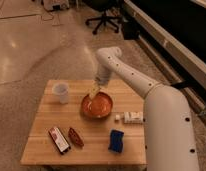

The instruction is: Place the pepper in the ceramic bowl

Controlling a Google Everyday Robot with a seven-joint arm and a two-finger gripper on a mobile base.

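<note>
The small dark red pepper (75, 137) lies on the wooden table (46, 117) near its front left, next to a flat red-and-white packet (59, 139). The orange-red ceramic bowl (97, 105) sits in the middle of the table. My gripper (94, 91) hangs at the end of the white arm over the bowl's far left rim, well away from the pepper.
A white translucent cup (61, 92) stands at the table's back left. A blue sponge-like block (115, 140) lies at the front right and a small white bottle (130, 118) lies right of the bowl. An office chair stands on the floor behind.
</note>
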